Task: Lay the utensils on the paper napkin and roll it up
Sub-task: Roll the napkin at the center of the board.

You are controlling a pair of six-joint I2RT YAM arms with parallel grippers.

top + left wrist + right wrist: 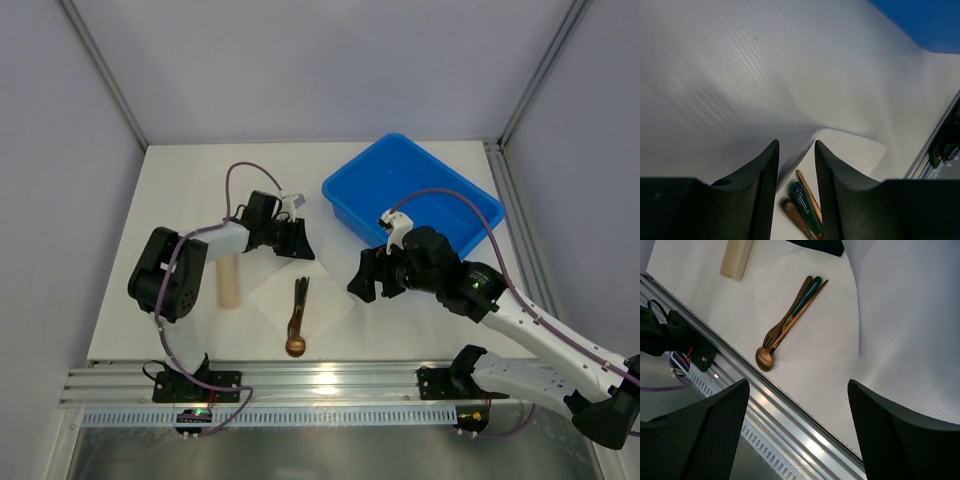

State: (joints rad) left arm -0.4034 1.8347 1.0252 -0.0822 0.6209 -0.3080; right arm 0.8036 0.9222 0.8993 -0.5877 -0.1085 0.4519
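Left gripper [292, 240] sitting at the napkin's [325, 300] upper corner, roll coming up.
Utensils [298, 312] are lying bundled mid-napkin, long axis running up-down in the top view, spoon bowl [295, 347] at the bottom, handles pointing up at the left fingers [765, 185], which are standing narrowly apart over a curling paper edge. Right gripper [372, 275] is hanging right of the napkin, jaws spread wide, holding nothing. Whether the left fingers are catching that corner is hard to tell; a green-handled piece is muddling the bundle.
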